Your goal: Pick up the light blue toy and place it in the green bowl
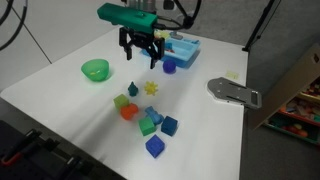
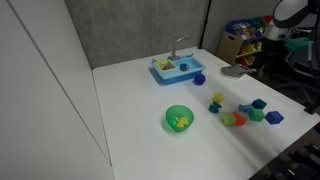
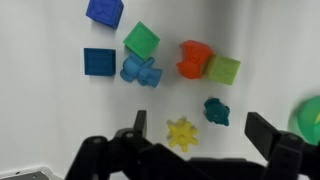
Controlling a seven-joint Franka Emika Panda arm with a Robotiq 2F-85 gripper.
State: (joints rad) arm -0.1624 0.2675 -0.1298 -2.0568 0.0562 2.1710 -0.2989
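Observation:
The light blue toy [image 3: 141, 71] is a pale blue figure in the cluster of toy blocks; it also shows in an exterior view [image 1: 152, 115]. The green bowl [image 1: 95, 69] stands apart from the cluster, is seen in the other exterior view [image 2: 179, 118], and shows at the right edge of the wrist view [image 3: 310, 115]. My gripper [image 1: 140, 50] is open and empty, held above the table between the bowl and the tray. In the wrist view its fingers [image 3: 197, 135] frame a yellow star toy [image 3: 181, 133] and a dark teal toy [image 3: 216, 111], well short of the light blue toy.
A light blue tray [image 1: 183, 47] with a dark blue ball [image 1: 169, 66] beside it sits at the back. Around the light blue toy lie two darker blue cubes [image 3: 104, 10], green blocks [image 3: 141, 40] and an orange piece [image 3: 192, 58]. A grey metal tool [image 1: 233, 91] lies near the table edge.

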